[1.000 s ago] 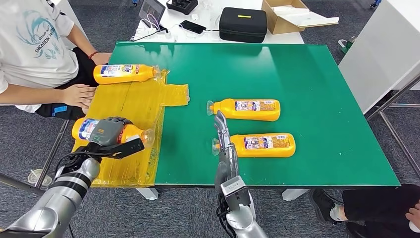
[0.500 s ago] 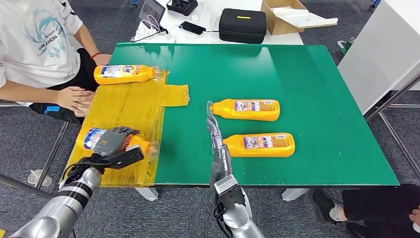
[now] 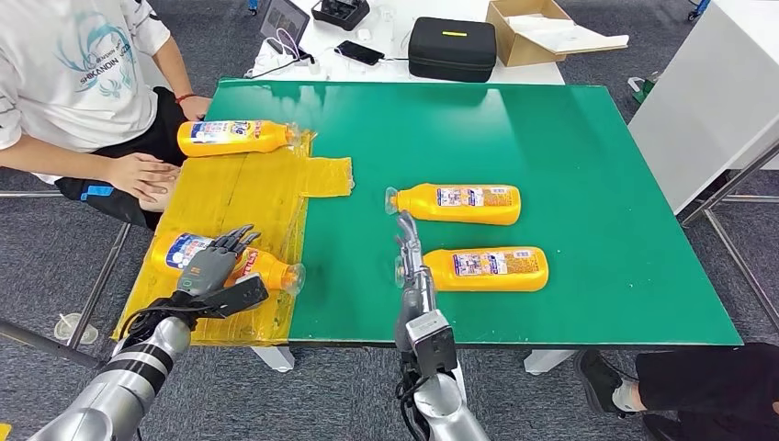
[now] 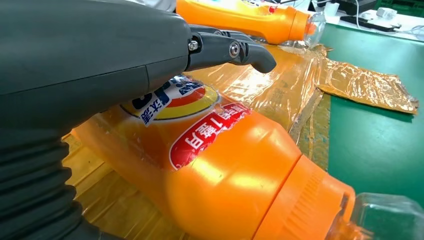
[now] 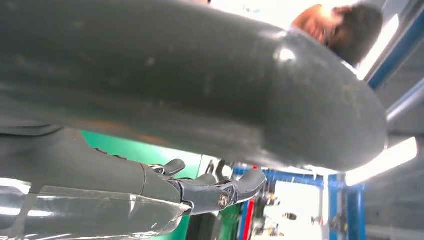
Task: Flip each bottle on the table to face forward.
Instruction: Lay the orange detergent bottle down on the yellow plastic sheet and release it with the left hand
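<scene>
- Four orange bottles lie on their sides on the green surface (image 3: 570, 165); none looks visibly finished, so most of the flipping seems left to do.
- The near-left bottle (image 3: 262, 266) lies on crinkled yellow film (image 3: 257, 193). The left robot hand (image 3: 213, 265) rests on top of it, fingers spread and lifted rather than wrapped round.
- The far-left bottle (image 3: 234, 137) lies at the film's far edge, near a seated person's hand (image 3: 142, 175).
- The upper middle bottle (image 3: 464, 202) and lower middle bottle (image 3: 491, 268) lie parallel, labels up, clear caps pointing left.
- The right robot hand (image 3: 411, 257) is edge-on, fingers straight, holding nothing, high above the lower bottle's cap.
- Bottles are glossy, smooth plastic with ribbed collars.
</scene>
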You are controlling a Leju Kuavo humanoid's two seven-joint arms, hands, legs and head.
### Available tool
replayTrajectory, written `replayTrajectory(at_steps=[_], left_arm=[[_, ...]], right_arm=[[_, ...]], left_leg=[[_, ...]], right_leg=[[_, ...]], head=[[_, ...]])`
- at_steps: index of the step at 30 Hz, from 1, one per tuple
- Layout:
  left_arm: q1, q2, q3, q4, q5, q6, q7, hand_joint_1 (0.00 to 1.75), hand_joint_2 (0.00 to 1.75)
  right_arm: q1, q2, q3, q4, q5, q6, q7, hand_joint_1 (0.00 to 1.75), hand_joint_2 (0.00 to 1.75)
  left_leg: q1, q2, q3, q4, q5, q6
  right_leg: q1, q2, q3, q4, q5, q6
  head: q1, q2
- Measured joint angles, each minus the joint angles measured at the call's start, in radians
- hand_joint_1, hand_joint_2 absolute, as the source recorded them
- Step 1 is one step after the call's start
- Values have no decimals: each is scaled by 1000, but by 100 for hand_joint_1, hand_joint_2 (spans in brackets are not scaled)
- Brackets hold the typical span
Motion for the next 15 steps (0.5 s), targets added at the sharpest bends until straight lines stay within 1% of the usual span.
replayTrajectory(at_steps=[4, 8, 11, 13, 15], left_arm=[[4, 0, 0, -6, 9, -9, -1, 0, 0], [4, 1, 0, -7, 21, -23, -1, 0, 175], [4, 4, 0, -11, 56, -58, -4, 0, 175], [11, 7, 1, -33, 133, -112, -13, 0, 175], [42, 7, 6, -94, 299, -176, -20, 0, 175]], right_arm=[[0, 5, -18, 1, -7, -4, 2, 0, 0], [0, 8, -27, 3, -13, -5, 2, 0, 0], [0, 9, -35, 4, -24, -6, 2, 0, 0], [0, 9, -39, 7, -23, -6, 2, 0, 87], [-1, 9, -41, 10, -2, -15, 10, 0, 175]], left_leg=[[0, 0, 1, 0, 0, 0], [0, 0, 2, 0, 0, 0], [0, -1, 2, 0, 0, 0], [0, -1, 3, 0, 0, 0], [0, -1, 3, 0, 0, 0]], right_leg=[[0, 0, 1, 0, 0, 0], [0, 0, 2, 0, 0, 0], [0, -1, 3, 0, 0, 0], [0, -1, 3, 0, 0, 0], [0, -1, 3, 0, 0, 0]], head=[[0, 0], [0, 0], [0, 0], [0, 0], [0, 0]])
